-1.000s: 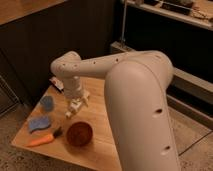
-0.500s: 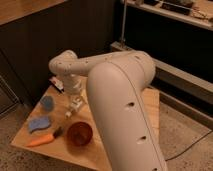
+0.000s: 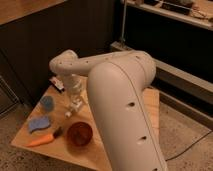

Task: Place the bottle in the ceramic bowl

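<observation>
The ceramic bowl (image 3: 80, 134) is a glossy reddish-brown round bowl near the front of the wooden table (image 3: 150, 102). A whitish fingertip of my gripper shows just behind and left of the bowl. My gripper (image 3: 75, 103) hangs from the white arm above the table, pointing down, with its fingers open and nothing held between them. I cannot tell how close the gripper's tips are to the table or whether they touch anything there.
A small blue cup (image 3: 46, 103) stands at the left. A blue sponge (image 3: 38, 123) and an orange carrot (image 3: 42, 140) lie near the front left edge. A small packet (image 3: 56, 83) lies at the back. My bulky white arm link (image 3: 122, 115) hides the table's right side.
The large arm link has swung leftward across the view and covers more of the table. The gripper has stayed over the same spot, still open.
</observation>
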You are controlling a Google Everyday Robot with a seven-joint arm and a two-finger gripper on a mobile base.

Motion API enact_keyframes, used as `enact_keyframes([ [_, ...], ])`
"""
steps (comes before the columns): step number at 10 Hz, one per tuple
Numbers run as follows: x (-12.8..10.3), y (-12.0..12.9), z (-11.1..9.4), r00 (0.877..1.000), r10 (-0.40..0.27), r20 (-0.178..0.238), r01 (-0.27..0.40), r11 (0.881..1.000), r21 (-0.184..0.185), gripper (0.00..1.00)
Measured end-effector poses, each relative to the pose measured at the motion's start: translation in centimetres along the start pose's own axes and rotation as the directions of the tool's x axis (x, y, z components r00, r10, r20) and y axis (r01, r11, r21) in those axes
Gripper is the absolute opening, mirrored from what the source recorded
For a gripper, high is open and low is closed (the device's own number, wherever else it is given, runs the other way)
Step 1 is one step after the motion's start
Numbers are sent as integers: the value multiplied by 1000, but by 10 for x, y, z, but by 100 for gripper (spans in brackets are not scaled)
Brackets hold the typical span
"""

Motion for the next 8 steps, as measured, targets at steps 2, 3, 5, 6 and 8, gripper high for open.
enact_keyframes([
  [2,0,0,0,1000,1,0,-1,1000,0,65],
  [3,0,0,0,1000,0,0,0,1000,0,65],
  [5,0,-1,0,1000,1,0,-1,1000,0,65],
  [6,-1,-1,0,1000,2,0,-2,1000,-3,65],
  [8,0,5,2,1000,7,-12,-8,999,-46,65],
])
